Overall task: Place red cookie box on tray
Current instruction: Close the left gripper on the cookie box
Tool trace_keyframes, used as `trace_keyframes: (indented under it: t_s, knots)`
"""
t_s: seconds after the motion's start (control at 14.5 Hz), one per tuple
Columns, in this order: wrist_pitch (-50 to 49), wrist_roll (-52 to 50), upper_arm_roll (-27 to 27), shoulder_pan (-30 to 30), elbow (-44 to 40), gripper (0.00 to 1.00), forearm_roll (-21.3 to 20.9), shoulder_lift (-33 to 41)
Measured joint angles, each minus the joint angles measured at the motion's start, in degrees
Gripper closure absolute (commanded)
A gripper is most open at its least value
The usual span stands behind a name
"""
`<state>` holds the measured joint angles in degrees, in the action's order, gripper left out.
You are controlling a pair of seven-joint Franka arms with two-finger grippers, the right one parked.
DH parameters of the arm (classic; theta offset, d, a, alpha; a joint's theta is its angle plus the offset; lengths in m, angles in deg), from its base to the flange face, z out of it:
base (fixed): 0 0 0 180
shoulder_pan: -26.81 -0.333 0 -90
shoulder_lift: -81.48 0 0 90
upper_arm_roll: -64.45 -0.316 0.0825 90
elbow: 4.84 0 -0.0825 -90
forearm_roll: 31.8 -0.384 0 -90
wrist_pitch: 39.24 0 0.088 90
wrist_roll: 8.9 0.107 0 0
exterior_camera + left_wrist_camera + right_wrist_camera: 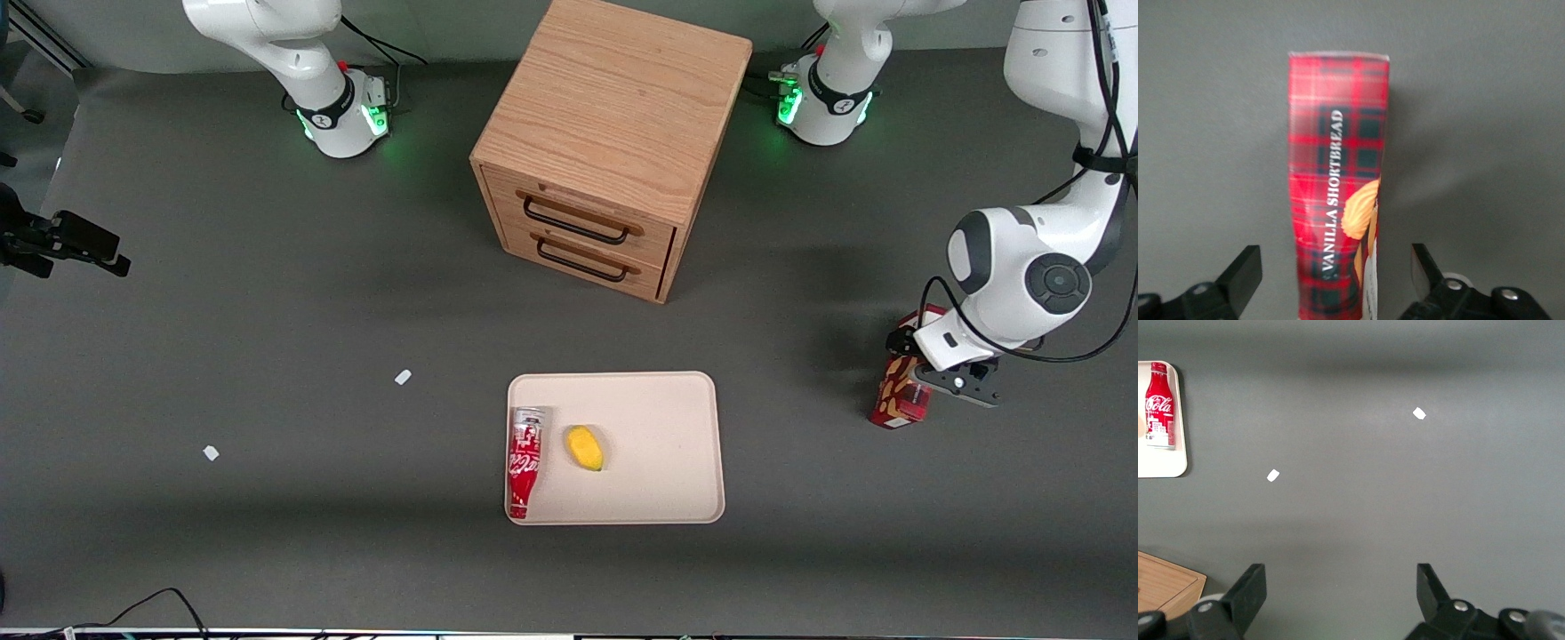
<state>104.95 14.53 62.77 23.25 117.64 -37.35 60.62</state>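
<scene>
Red cookie box (900, 396) on the grey tabletop (267, 311) at the working arm's end, about 3 o'clock from the tray (676, 444), well apart. Gripper (1337, 277) straddles it, fingers (1243, 270) spread wide, gaps both sides, nothing held. Tray carries a soda bottle (524, 462) and a yellow fruit (584, 447). Wooden drawer cabinet (605, 133) at 12 o'clock of tray.

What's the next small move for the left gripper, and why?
Probably lower a little and close. The gripper is open, its fingers either side of the red cookie box without touching. The box lies on the table toward the working arm's end, off the tray, which holds a soda bottle and a yellow fruit.
</scene>
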Motion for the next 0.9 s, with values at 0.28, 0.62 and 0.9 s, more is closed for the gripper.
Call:
trace_keyframes:
  t_s: [0.28, 0.62, 0.9]
  knots:
    - [0.1, 0.1, 0.0, 0.2, 0.0, 1.00, 0.0, -0.1]
    - [0.1, 0.1, 0.1, 0.5, 0.0, 1.00, 0.0, -0.1]
    - [-1.8, 0.1, 0.0, 0.5, -0.6, 1.00, 0.1, -0.1]
